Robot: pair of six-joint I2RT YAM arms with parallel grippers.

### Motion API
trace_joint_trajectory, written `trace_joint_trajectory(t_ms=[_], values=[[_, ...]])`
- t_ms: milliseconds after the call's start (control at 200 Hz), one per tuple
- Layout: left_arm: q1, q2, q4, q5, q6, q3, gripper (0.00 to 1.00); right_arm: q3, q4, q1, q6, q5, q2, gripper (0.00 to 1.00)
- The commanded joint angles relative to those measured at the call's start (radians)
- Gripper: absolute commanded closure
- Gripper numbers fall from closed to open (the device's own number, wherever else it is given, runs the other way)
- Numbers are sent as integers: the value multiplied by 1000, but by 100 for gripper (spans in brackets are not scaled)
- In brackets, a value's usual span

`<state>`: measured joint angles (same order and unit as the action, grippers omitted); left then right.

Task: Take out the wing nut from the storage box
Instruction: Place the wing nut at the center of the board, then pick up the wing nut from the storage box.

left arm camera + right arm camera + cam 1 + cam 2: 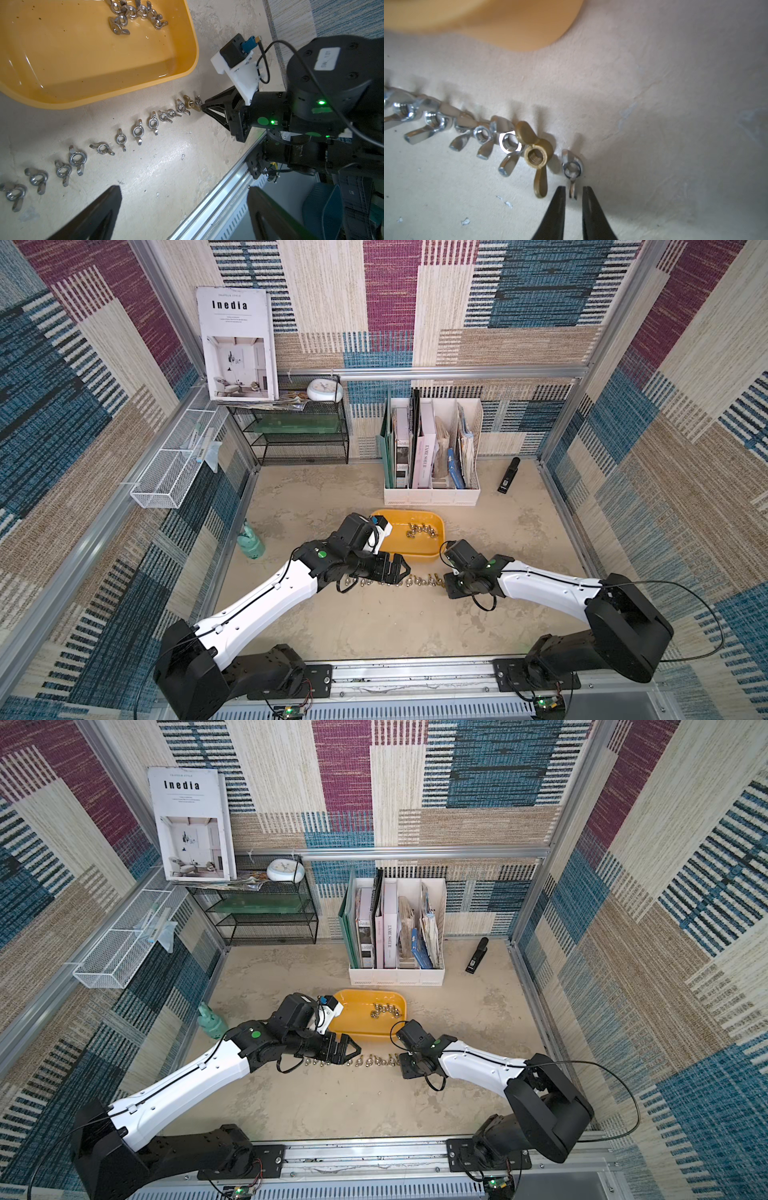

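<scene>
Several wing nuts [133, 14] lie in storage box [83, 97]; left hand [184, 188], right hand [573, 188] parted.

Left arm [257, 601]: white-and-black, reaching forward and inward.
Left pincer [184, 188]: black, jaws spread wide — aimed toward the right arm [540, 585].
Right pincer [574, 188]: black, jaws barely parted — tips low.

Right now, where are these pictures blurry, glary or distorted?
Right wrist view: the yellow tub is a soft blur, the brass wing nut is sharp. Left wrist view: bright glare streaks the tub's floor, and the left hand is dark and out of focus. In both top views everything is sharp, but the wide angle makes the side walls lean outward.
</scene>
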<state>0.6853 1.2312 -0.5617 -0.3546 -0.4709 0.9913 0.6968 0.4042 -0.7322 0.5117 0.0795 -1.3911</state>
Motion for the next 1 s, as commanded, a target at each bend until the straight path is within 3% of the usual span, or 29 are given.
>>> trace_joint_trajectory(t_ms=[0, 265, 506, 646, 776, 992], values=[[-1, 9, -3, 13, 6, 10, 1, 37, 51, -1, 0, 34, 37, 71], [-2, 29, -8, 90, 2, 29, 1, 206, 119, -1, -60, 99, 37, 62], [-31, 40, -44, 169, 0, 50, 1, 402, 101, 6, -190, 117, -97, 43], [-62, 45, -43, 160, 10, 56, 1, 518, 103, 26, -223, 104, -231, 45], [-86, 58, -48, 149, 27, 71, 1, 616, 139, 51, -226, 84, -358, 55], [-133, 93, -44, 110, 52, 84, 1, 695, 116, 77, -277, 45, -488, 56]])
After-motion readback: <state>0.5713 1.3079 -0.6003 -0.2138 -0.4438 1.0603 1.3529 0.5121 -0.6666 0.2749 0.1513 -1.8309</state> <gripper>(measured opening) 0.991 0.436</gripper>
